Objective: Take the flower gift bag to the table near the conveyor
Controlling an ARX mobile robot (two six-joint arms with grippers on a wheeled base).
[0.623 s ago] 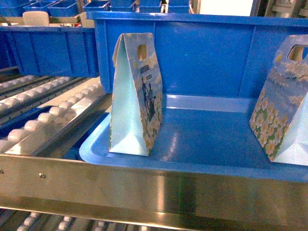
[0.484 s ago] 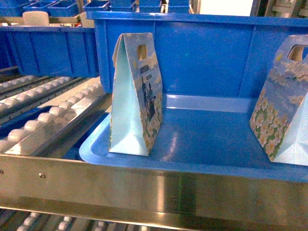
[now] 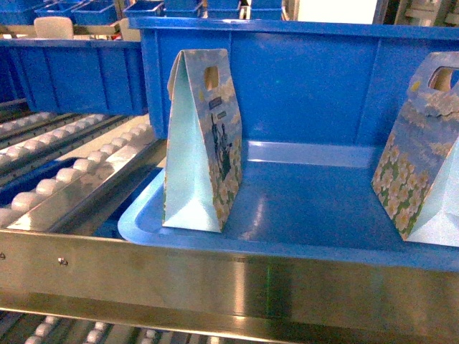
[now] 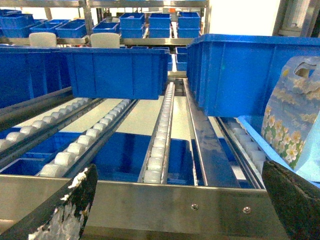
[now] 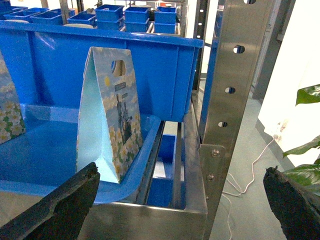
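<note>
**Two flower gift bags stand in a shallow blue tray on the roller rack; both sets of jaws released and empty**

In the head view a flower gift bag [image 3: 201,143] stands upright near the front left corner of a shallow blue tray [image 3: 301,247], its pale blue side panel turned to the camera and its printed daisy face to the right. A second flower gift bag [image 3: 423,154] leans at the tray's right edge, partly cut off by the frame. Behind both rises the wall of a tall blue crate [image 3: 301,79]. The tray sits behind the conveyor [image 3: 79,168] front rail, a shiny steel bar running across the bottom of the view, with sloping lanes of white rollers to the left.

The left gripper [image 4: 175,210] shows only its two dark finger tips at the lower corners of the left wrist view, spread wide apart with nothing between them. It faces the roller lanes, with another blue crate [image 4: 117,72] up the lane and the first bag at the right edge.

The right gripper [image 5: 180,207] is likewise spread wide and empty. It looks at a flower gift bag standing near the tray's right front corner, beside a perforated steel upright [image 5: 227,95] of the rack. Green plant leaves [image 5: 307,130] show at the far right
</note>
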